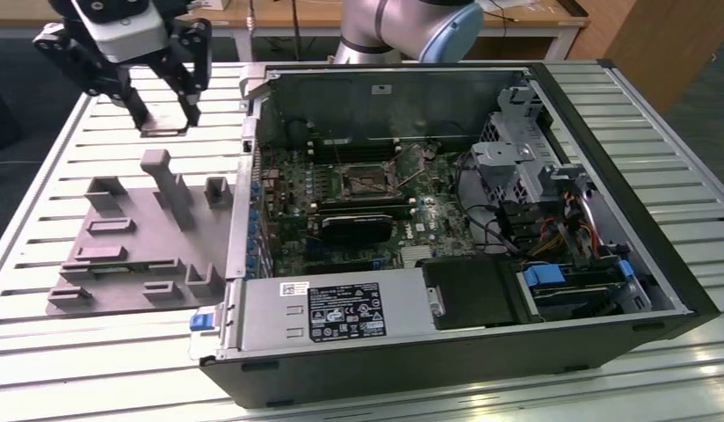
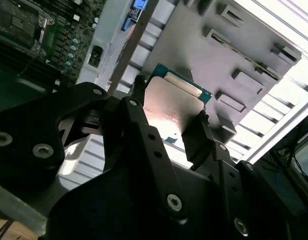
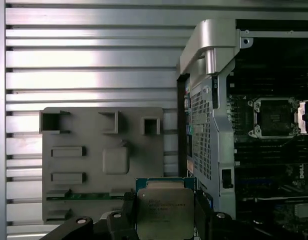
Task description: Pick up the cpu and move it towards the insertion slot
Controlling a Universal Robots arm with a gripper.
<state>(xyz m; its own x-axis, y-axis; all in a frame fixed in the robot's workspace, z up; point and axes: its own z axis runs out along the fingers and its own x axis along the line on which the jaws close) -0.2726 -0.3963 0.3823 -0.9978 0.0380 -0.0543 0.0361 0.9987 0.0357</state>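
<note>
Exterior view: the end effector (image 1: pixel 165 123) hangs above the slatted counter (image 1: pixel 57 176), beyond the grey fixture (image 1: pixel 133 237) and well apart from the insertion slot (image 1: pixel 365 180) inside the open computer case (image 1: pixel 456 290).
Second wrist view: the end effector (image 2: pixel 166 107) is clenched on the cpu (image 2: pixel 174 100), one finger on each opposite edge; the chip's silvery top faces the camera, tilted.
First wrist view: the cpu (image 3: pixel 165 212) sits between the fingers above the fixture's (image 3: pixel 101 160) near edge; the insertion slot (image 3: pixel 273 117) lies past the case wall (image 3: pixel 206 125).
Risk, judged: the edge grip looks thin, so a jolt could let the chip twist or drop.
Risk, judged: the raised case wall stands between chip and socket; a low path could strike it.
</note>
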